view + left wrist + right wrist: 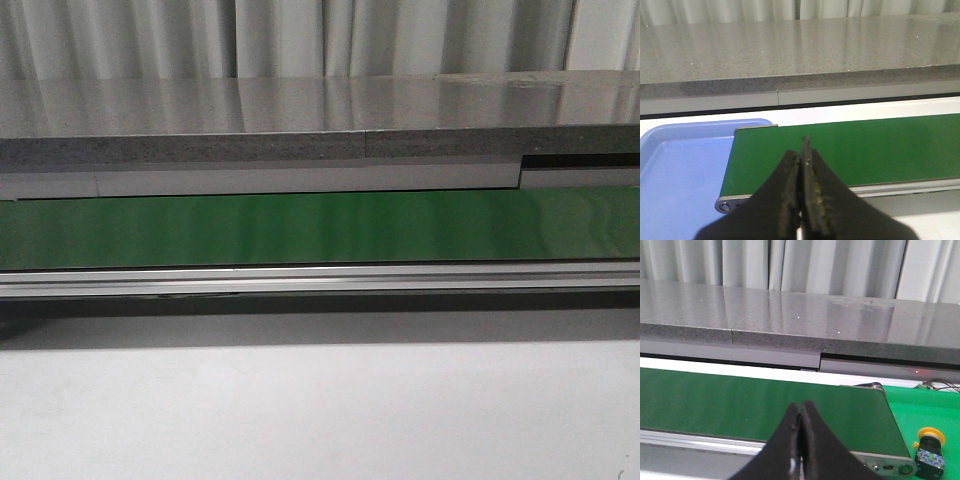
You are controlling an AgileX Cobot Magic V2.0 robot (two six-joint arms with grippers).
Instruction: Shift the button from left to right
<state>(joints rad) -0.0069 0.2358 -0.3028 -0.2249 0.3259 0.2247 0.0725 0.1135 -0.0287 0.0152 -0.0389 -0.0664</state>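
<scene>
The button (930, 451), yellow head up on a black body with blue marks, stands on a bright green surface (935, 410) just past the right end of the green conveyor belt (765, 405). My right gripper (801, 412) is shut and empty, hanging over the belt's near rail, well short of the button. My left gripper (802, 152) is also shut on nothing, above the belt (850, 150) near its left end. Neither gripper nor the button appears in the front view, which shows only the belt (320, 226).
A blue tray (675, 175) lies at the belt's left end. A grey stone-look shelf (300, 125) runs behind the belt with curtains beyond. An aluminium rail (320, 278) fronts the belt, then the white tabletop (320, 410). Wires (940, 384) lie at the far right.
</scene>
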